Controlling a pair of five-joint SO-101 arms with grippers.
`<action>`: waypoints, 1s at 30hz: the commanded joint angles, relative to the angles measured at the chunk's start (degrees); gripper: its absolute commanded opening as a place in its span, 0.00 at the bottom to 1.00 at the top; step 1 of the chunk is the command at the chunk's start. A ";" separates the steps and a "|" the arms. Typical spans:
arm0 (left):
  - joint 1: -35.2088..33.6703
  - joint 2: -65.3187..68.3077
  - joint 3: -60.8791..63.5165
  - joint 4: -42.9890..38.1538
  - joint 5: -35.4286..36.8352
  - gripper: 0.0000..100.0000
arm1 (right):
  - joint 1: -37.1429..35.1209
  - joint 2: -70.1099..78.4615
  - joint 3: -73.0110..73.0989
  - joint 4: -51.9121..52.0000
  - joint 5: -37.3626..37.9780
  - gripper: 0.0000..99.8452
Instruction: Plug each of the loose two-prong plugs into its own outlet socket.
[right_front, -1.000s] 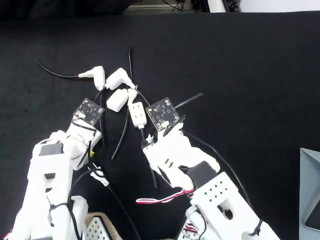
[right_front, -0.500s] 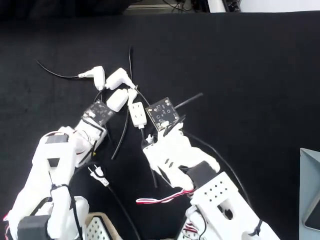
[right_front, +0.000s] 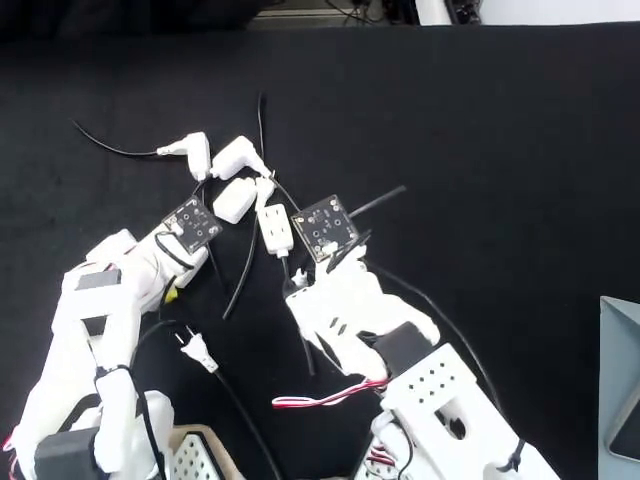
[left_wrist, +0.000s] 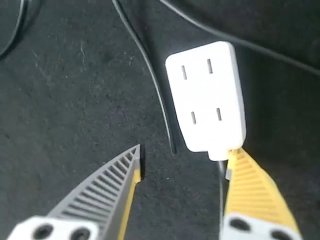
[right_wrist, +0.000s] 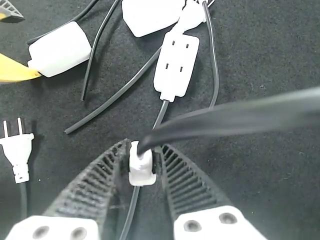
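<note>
On the black table (right_front: 500, 150), the left gripper (left_wrist: 185, 150) is standing spread, its yellow finger (left_wrist: 250, 185) touching the end of a white outlet block (left_wrist: 206, 97). The right gripper (right_wrist: 142, 147) is pinching a small white plug (right_wrist: 140, 170) on a black cord, near a second outlet block (right_wrist: 176, 59). A two-prong plug (right_wrist: 16, 145) is lying loose beside it.

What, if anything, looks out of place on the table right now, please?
One loose two-prong plug lies by itself near the left arm, away from the white outlet strip, where black cords cross in a tangle.
</note>
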 joint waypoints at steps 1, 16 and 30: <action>-2.68 0.09 -2.33 -0.97 -4.66 0.28 | 0.97 0.22 -0.84 0.18 0.09 0.01; -12.35 -0.53 -4.26 -1.05 -5.89 0.28 | 1.05 0.22 -0.84 0.18 0.09 0.01; -17.89 -24.00 -8.13 18.55 15.82 0.28 | 0.18 9.80 -20.09 7.12 -0.44 0.01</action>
